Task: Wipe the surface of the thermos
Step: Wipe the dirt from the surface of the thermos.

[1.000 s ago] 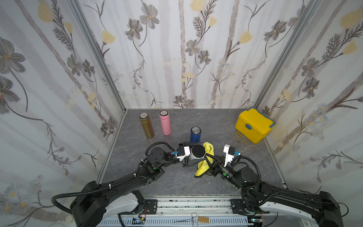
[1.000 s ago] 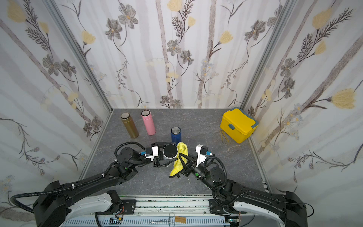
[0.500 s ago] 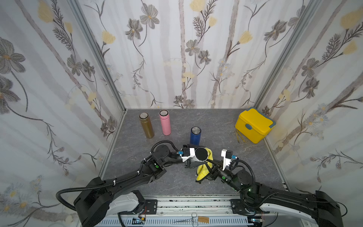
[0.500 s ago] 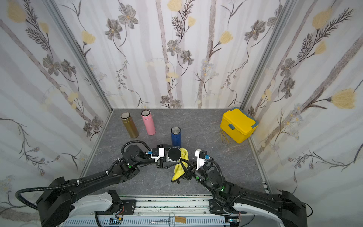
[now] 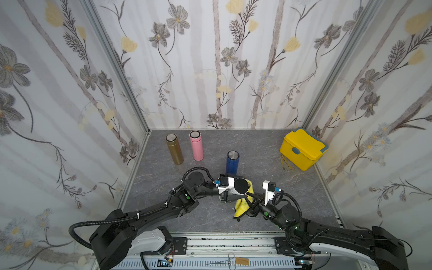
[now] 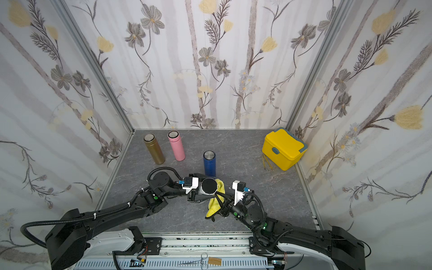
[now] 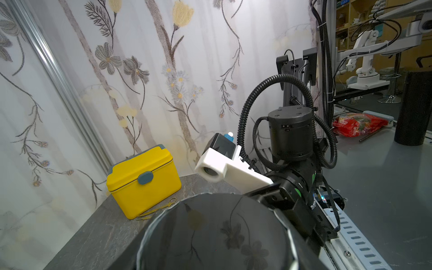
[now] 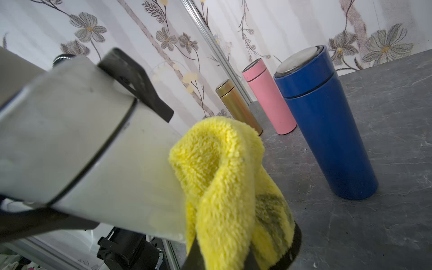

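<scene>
Right wrist view puts the white thermos (image 8: 88, 149) lifted off the table, our left gripper (image 5: 230, 192) clamped round it, with the yellow cloth (image 8: 224, 177), pinched in our closed right gripper (image 5: 249, 205), pressed to its side. We judge wiping underway; most of the body looks left to cover.

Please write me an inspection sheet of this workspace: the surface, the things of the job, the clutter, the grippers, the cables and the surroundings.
Surface: grey marbled tabletop, no spill seen.
Job's things: white thermos held off the tabletop; yellow cloth pressed to its side.
Clutter: gold thermos, pink thermos, blue thermos upright; yellow box closed, gold tweezers beside it.
Grippers: left gripper shut on the white thermos; right gripper shut on the yellow cloth.
Cables: black hoses looped at both wrists.
Surroundings: floral walls.
</scene>
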